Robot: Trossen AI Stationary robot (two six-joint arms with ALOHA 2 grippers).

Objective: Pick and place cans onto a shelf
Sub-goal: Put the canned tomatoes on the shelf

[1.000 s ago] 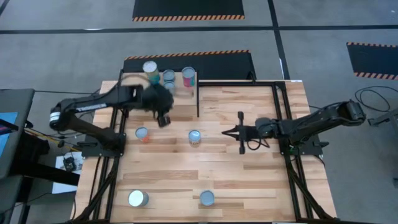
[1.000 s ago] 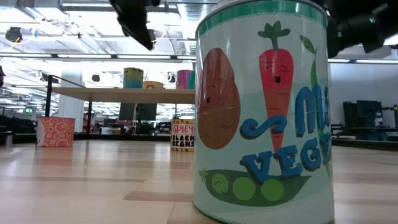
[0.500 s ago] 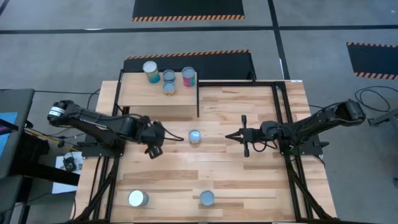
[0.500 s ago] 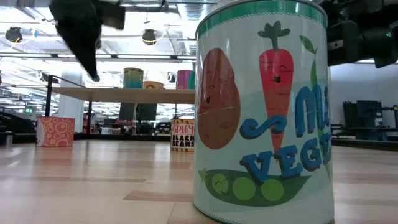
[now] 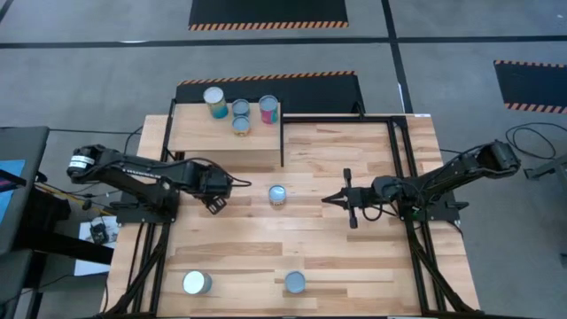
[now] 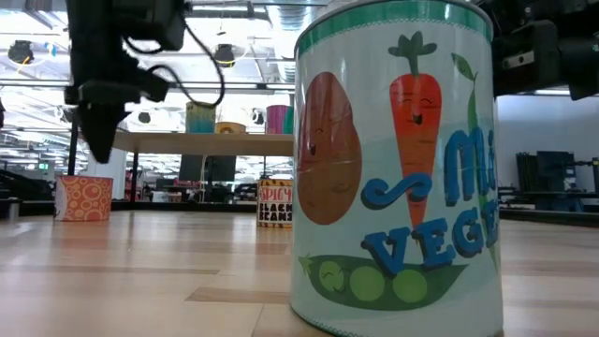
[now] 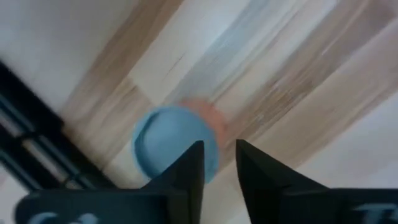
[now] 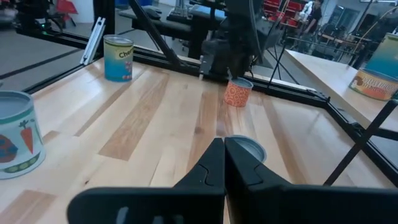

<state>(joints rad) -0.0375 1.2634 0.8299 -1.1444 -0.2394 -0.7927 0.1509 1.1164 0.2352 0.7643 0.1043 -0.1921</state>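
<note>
Left gripper [image 5: 215, 203], fingers slightly parted and empty, having swung from the shelf [image 5: 190, 135], is hovering over the orange can [image 7: 177, 144], starting another pick; right gripper [image 5: 344, 198] closed, waiting.

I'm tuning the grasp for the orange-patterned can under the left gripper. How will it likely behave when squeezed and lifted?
The orange-patterned can looks like rigid metal, so it should hold its shape when squeezed. It stands upright and squat, so it seems unlikely to tip. Its round, smooth side might slip or twist between the narrow fingers of the left gripper; if knocked over, it would probably roll.
</note>
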